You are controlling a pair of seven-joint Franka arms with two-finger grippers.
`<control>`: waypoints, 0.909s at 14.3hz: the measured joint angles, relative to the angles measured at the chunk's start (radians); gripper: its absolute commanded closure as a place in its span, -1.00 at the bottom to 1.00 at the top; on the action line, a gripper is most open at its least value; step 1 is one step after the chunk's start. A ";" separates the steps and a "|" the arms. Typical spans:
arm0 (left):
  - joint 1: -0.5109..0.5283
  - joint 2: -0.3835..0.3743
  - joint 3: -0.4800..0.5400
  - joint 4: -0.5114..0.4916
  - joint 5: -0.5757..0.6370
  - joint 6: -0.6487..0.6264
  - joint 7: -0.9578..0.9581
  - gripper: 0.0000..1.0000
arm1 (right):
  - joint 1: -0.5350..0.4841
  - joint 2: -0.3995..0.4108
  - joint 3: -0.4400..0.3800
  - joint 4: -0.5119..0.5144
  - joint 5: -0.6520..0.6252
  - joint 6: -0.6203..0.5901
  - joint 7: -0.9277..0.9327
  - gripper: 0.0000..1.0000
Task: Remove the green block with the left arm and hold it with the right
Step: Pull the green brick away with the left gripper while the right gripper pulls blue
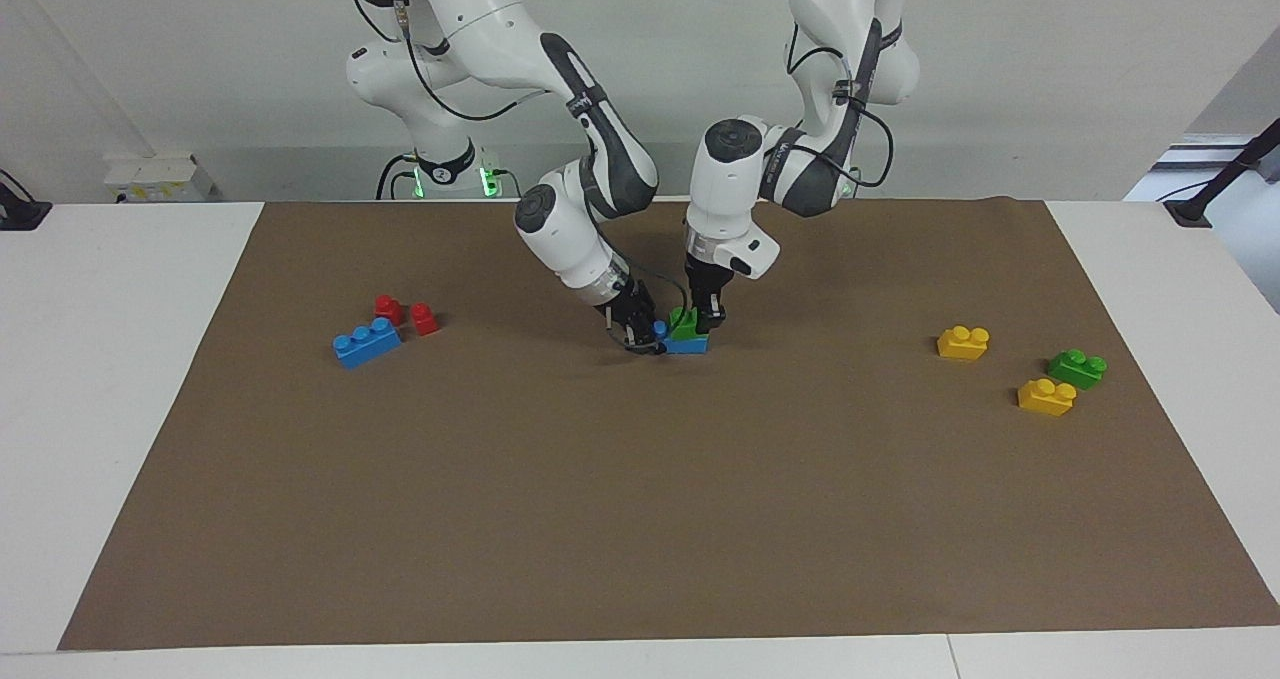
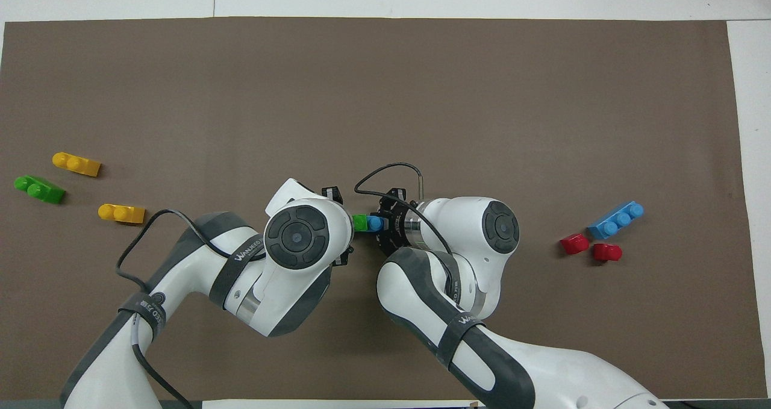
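A green block [image 1: 686, 323] sits on a blue brick [image 1: 688, 345] in the middle of the brown mat. My left gripper [image 1: 701, 319] comes straight down and is shut on the green block. My right gripper [image 1: 646, 340] is tilted in from the right arm's end and is shut on the blue brick's end, low at the mat. In the overhead view the green block [image 2: 359, 222] and the blue brick [image 2: 375, 223] show between the two wrists; the left wrist hides the left gripper's fingers there.
A second green block [image 1: 1077, 368] and two yellow bricks [image 1: 963, 342] [image 1: 1046, 396] lie toward the left arm's end. Another blue brick [image 1: 366, 342] and two red pieces [image 1: 389, 309] [image 1: 424, 318] lie toward the right arm's end.
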 measured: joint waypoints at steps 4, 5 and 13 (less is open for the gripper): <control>0.000 0.000 0.000 0.000 0.002 0.000 0.000 1.00 | 0.000 0.000 0.000 0.000 0.000 0.000 -0.002 1.00; 0.000 -0.001 0.000 0.000 0.003 0.000 0.000 1.00 | 0.000 0.000 0.000 0.001 0.000 0.000 -0.002 1.00; 0.051 -0.159 0.016 0.027 0.004 -0.139 0.056 1.00 | -0.015 -0.005 -0.002 0.019 0.000 -0.027 -0.002 1.00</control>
